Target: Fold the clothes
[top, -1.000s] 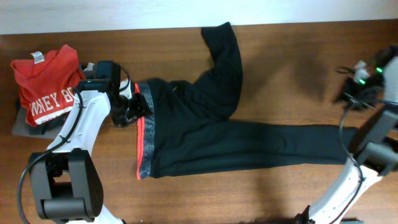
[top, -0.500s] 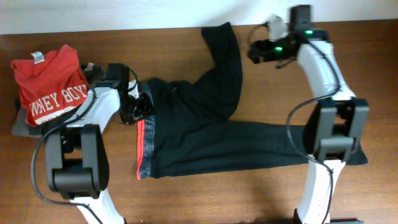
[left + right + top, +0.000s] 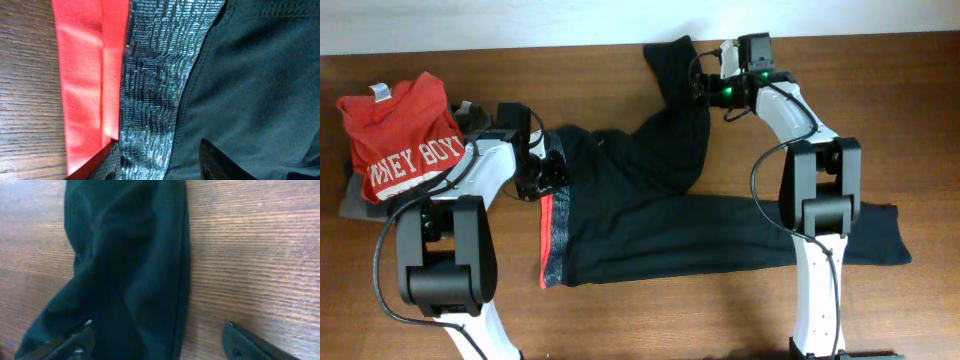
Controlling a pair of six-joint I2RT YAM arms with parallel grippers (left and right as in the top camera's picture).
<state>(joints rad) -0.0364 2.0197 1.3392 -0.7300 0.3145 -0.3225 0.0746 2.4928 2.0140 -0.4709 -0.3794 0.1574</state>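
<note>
Even bright light, blurred right wrist view

The left arm (image 3: 480,175) and right arm (image 3: 802,110) have white links, black joints and cables; the right shows green lights (image 3: 730,93).

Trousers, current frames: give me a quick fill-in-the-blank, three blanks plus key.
1. The left gripper is over the trousers' ____.
2. The left gripper and the right gripper are both ____.
3. The red T-shirt lies on a ____ garment.
Missing words: waistband; open; grey.
</note>
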